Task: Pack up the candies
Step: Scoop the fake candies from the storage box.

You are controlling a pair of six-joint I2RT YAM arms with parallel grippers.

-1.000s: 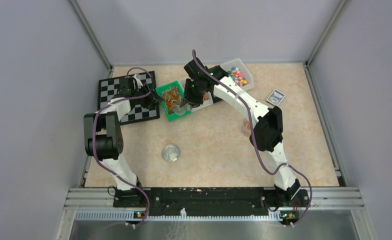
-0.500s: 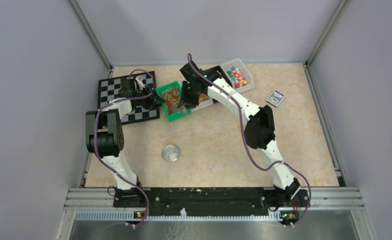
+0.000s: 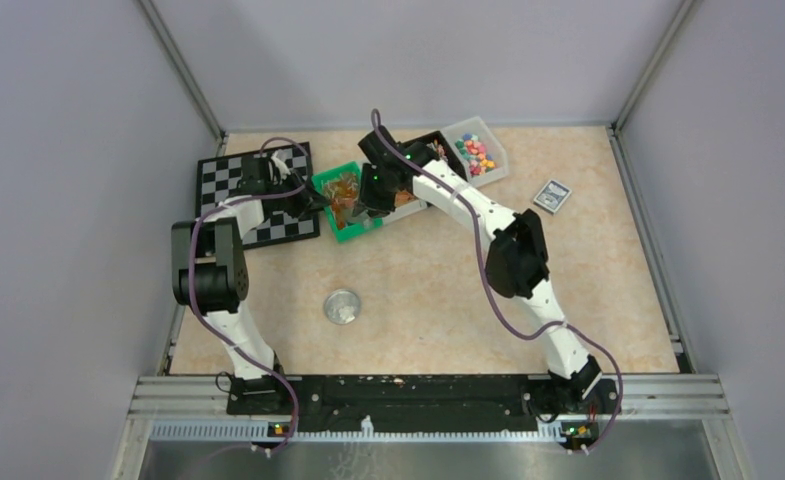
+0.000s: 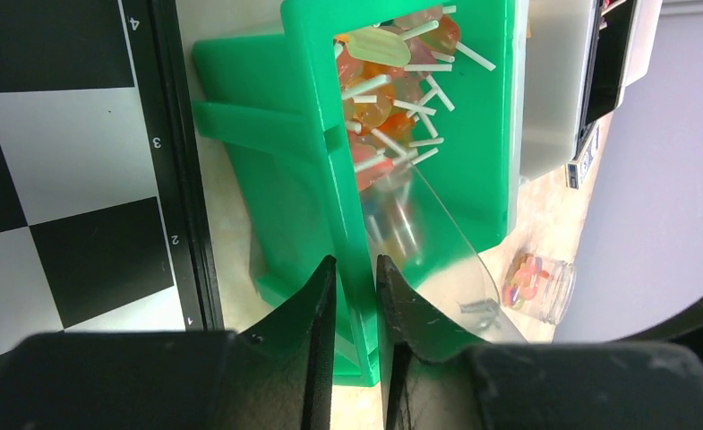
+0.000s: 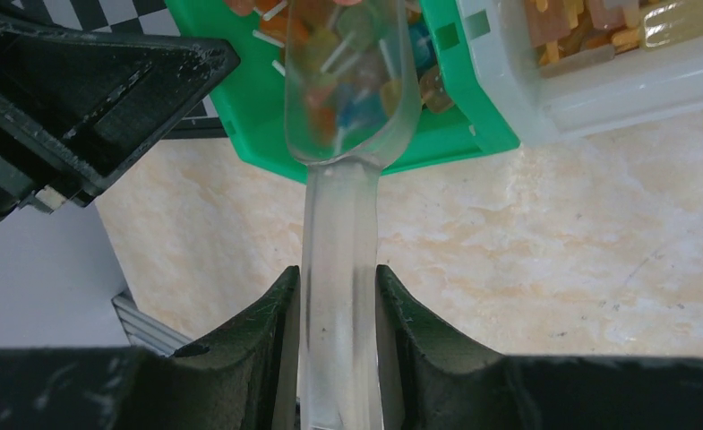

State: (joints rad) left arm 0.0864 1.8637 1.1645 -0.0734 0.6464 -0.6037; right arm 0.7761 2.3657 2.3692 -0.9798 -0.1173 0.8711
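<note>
**Grey-walled cell, scoop parked over the green bin**

Looking down on a beige stone-look worktop [image 3: 428, 290] boxed in by plain grey walls. Got a green bin [image 4: 240, 161] sitting on it, loaded with candies [image 4: 374, 98]: orange and red ones on white sticks, all piled inside the bin.

Found the left claw [image 4: 355, 269] pinched narrow on the bin's side wall, one finger outside and one inside. Same deal with the right claw [image 5: 337, 278]: clamped round the handle of a clear scoop [image 5: 347, 90], bowl end hanging over the bin's open top. Can see candies blurry through the plastic, but can't tell if any actually sit in the scoop.

Around the bin:
- Spotted a chessboard [image 3: 218, 180] just beside its left side.
- Spotted a white tray [image 5: 598, 90] touching its right side.
- Then a clear tub [image 3: 496, 162] beyond that tray, holding more candies in mixed colours.
- Also caught a small jar [image 4: 537, 287] of pink-orange sweets on the worktop past the bin.
- Plus a round metal lid [image 3: 342, 306], well apart from the bin on the arm-base side.
</note>
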